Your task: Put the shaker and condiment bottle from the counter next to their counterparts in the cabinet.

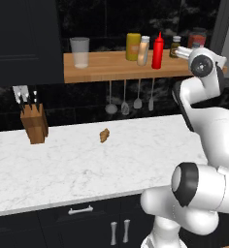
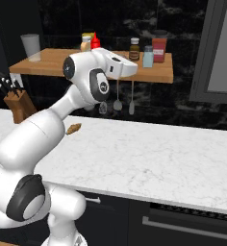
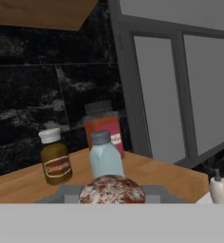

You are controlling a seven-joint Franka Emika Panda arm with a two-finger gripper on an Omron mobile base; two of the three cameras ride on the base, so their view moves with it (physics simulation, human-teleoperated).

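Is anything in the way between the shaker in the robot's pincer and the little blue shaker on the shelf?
Nothing visible. The pincer holds what looks like the shaker just before the pale-blue shaker, with bare shelf between. The brown bottle stands aside, the red jar behind.

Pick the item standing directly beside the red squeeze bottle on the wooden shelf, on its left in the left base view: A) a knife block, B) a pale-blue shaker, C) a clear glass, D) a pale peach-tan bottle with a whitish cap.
D: the peach-tan bottle stands right against the red squeeze bottle on the shelf.
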